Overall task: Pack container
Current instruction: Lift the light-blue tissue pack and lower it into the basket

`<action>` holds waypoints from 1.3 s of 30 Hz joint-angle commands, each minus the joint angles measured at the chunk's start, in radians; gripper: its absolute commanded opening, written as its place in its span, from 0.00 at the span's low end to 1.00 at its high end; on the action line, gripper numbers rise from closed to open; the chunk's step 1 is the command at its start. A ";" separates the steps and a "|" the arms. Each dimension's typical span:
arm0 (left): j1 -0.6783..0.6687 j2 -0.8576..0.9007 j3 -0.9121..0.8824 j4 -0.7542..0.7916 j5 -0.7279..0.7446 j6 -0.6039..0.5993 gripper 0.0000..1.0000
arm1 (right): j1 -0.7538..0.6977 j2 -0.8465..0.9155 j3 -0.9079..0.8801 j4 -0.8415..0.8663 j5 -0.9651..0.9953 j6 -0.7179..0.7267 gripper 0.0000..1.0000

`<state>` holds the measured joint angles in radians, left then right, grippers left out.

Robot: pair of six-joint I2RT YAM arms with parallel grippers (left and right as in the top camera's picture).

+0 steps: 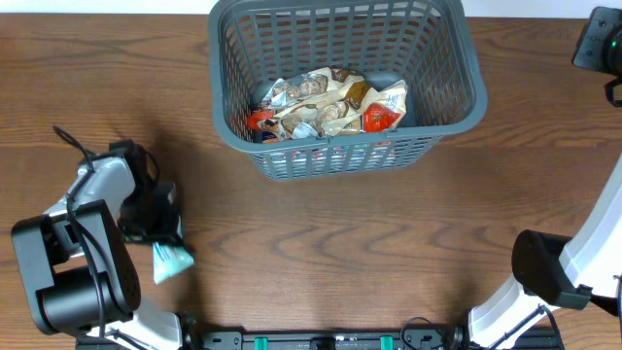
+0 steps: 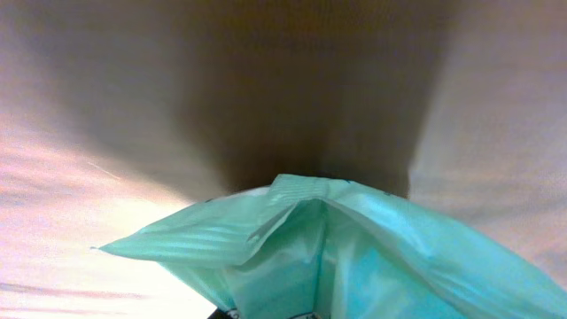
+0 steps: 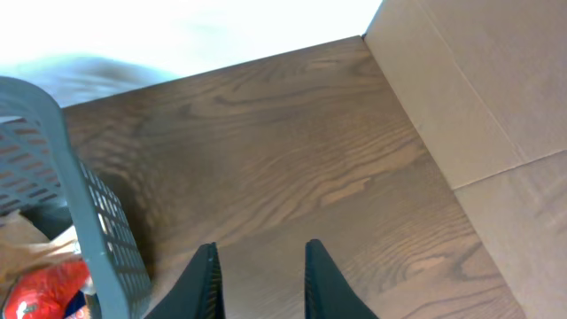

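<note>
- My gripper (image 3: 260,285) sits at the bottom edge. Its two dark fingers (image 3: 205,282) stand apart, with bare wood between them and nothing held.
- The brown wooden table (image 3: 292,159) fills most of what I see, its grain running in long waves.
- On one side stands the grey basket (image 3: 104,232) — a rounded rim above a slotted wall, near my closer finger but not touching it.
- Inside it, low in the corner, lie a red packet (image 3: 44,292) and a tan packet (image 3: 19,250), one against the other.
- On the other side a cardboard box (image 3: 478,97) meets the table along a straight line.
- Beyond the table's far edge everything is washed out white — I cannot tell what is there.
</note>
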<state>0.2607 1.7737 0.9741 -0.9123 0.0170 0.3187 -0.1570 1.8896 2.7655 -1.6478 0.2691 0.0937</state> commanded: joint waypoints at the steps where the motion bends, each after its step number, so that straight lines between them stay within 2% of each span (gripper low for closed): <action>1: 0.002 -0.043 0.130 -0.016 -0.009 0.010 0.05 | -0.014 0.006 -0.001 0.002 0.011 -0.006 0.05; 4: 0.002 -0.103 0.225 -0.027 -0.009 0.010 0.06 | -0.016 0.009 -0.001 0.002 0.011 -0.006 0.01; 8: 0.002 -0.192 0.340 -0.017 -0.009 0.010 0.06 | -0.018 0.010 -0.001 0.006 0.011 -0.006 0.01; 13: 0.002 -0.306 0.467 0.084 0.055 0.010 0.06 | -0.021 0.013 -0.001 0.012 0.011 -0.006 0.01; 18: 0.002 -0.422 0.499 0.373 0.283 -0.023 0.06 | -0.020 0.014 -0.001 0.012 0.011 -0.006 0.01; 21: 0.000 -0.441 0.499 0.613 0.443 -0.083 0.06 | -0.020 0.014 -0.001 0.012 0.011 -0.006 0.01; 27: -0.066 -0.366 0.498 1.017 0.597 -0.261 0.06 | -0.020 0.014 -0.001 0.005 0.010 -0.005 0.01; 32: -0.204 -0.220 0.498 1.306 0.755 -0.478 0.06 | -0.020 0.014 -0.001 -0.003 -0.029 -0.006 0.01; 34: -0.276 -0.155 0.499 1.361 0.764 -0.523 0.06 | -0.019 0.014 -0.001 -0.012 -0.037 -0.006 0.01; 39: -0.440 -0.021 0.499 1.370 0.830 -0.527 0.06 | -0.019 0.013 -0.001 -0.050 -0.037 -0.006 0.01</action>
<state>-0.1009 1.7050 1.4685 0.4465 0.7547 -0.1501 -0.1608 1.8915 2.7655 -1.6848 0.2409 0.0940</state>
